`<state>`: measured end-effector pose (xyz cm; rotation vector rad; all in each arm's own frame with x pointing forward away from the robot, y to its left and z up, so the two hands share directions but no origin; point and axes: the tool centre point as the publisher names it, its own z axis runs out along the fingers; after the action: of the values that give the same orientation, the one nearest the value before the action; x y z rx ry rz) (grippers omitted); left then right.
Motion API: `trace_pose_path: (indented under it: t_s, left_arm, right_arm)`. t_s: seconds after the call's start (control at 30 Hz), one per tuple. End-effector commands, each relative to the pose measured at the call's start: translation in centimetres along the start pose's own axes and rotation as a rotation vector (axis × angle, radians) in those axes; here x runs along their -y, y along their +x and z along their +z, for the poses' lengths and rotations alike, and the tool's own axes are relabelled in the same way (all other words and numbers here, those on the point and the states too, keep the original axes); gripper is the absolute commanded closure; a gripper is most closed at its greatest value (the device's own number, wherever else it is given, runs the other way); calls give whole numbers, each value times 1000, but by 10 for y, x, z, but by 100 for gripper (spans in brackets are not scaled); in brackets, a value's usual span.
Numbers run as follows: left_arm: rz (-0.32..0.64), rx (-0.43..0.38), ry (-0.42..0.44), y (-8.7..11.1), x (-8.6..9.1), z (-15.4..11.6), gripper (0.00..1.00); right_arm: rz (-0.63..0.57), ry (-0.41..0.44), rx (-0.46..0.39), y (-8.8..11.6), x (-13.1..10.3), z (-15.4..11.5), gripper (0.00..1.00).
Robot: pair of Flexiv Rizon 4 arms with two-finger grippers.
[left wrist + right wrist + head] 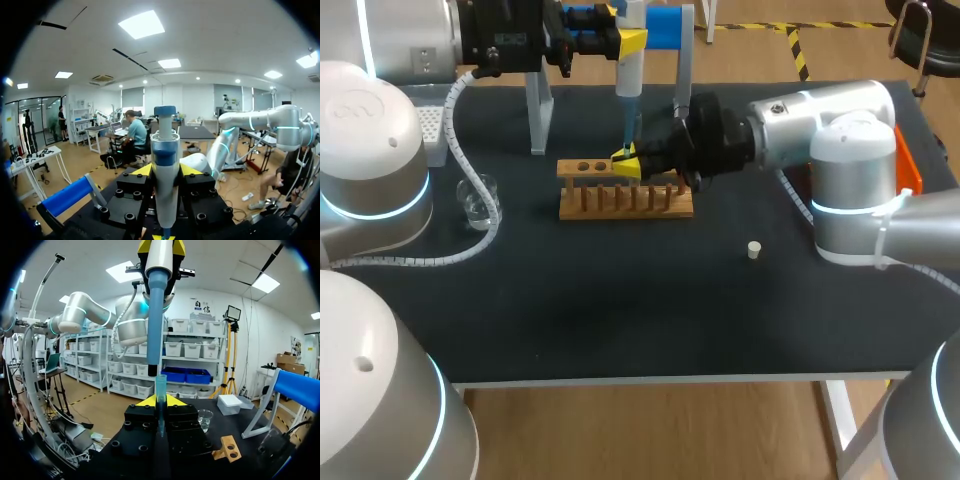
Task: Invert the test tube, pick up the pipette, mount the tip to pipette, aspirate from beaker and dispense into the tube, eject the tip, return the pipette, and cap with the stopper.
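Observation:
My left gripper [631, 41] is shut on the white and blue pipette [628, 85], which hangs upright over the wooden rack [625, 203]. In the left wrist view the pipette [165, 165] stands between the yellow fingers of the left gripper [165, 171]. My right gripper [625, 162] is shut on a clear pipette tip [160, 390] held upright just above the rack. The pipette's [155, 315] lower end sits at the tip's mouth, slightly to one side. The glass beaker [478, 197] stands to the rack's left. A white stopper [754, 250] lies to the rack's right. I cannot make out the test tube.
A blue-topped pipette stand [660, 27] rises behind the rack. The white tip box [430, 130] sits at the table's back left, and an orange object [906, 165] at the right edge. My left arm's cable [470, 230] curls round the beaker.

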<state>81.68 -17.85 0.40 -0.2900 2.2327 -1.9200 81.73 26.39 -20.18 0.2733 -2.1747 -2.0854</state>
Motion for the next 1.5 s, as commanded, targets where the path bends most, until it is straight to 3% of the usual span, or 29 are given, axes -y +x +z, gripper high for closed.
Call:
trace_pose_path:
  t_s: [0.03, 1.5]
  left_arm:
    - [-1, -2, -4, 0, -4, -1, 100]
    - [-1, -2, -4, 0, -4, -1, 100]
  right_arm:
    - [2, 1, -2, -1, -4, 1, 100]
    - [17, -1, -13, 6, 0, 7, 100]
